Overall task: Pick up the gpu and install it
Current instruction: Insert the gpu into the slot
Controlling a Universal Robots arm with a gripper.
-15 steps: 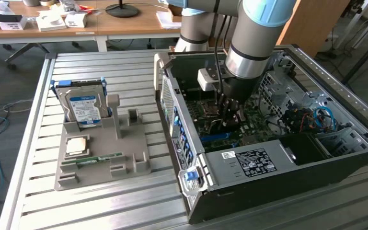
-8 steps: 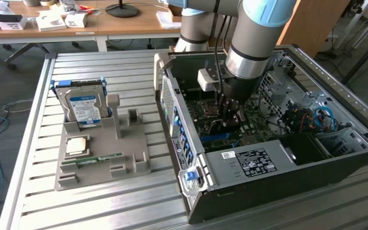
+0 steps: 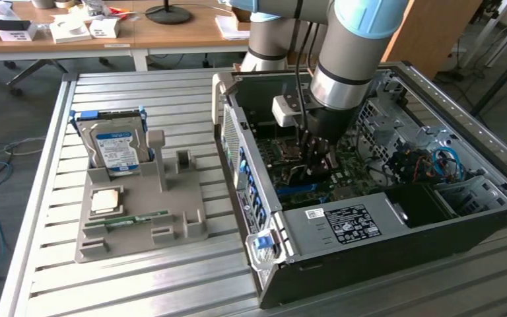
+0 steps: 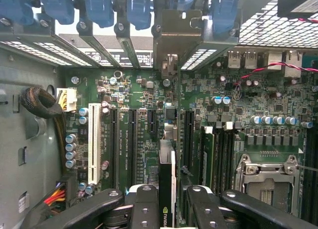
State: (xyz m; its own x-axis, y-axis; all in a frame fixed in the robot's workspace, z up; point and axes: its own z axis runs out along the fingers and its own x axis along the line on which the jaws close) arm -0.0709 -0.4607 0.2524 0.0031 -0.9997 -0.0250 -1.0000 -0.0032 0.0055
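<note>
The gripper hangs deep inside the open computer case, closed in all round. The case's rear wall is toward the exterior view's left. The boxy power supply sits just in front of it, nearer the camera. The metal drive cage stands further off toward the exterior view's right. The only free way out is straight up through the open side, along the arm.

In the wrist view the gpu is seen edge-on, a very slim strip standing upright above the motherboard. Its long axis runs straight away from the gripper toward the row of rear slot covers, parallel to the expansion slots. On one flank of it lie two long black slots and, beyond them, a white slot and a sleeved cable bundle. On the other flank are another black slot, the memory slots and the CPU socket. Whether the card's lower edge has entered a slot cannot be told.

The black fingers are drawn in partway and clamp the card between them, one on each face, near its closer end.

Outside the case, well apart toward the exterior view's left, a grey tray on the slatted table holds an upright hard drive.
</note>
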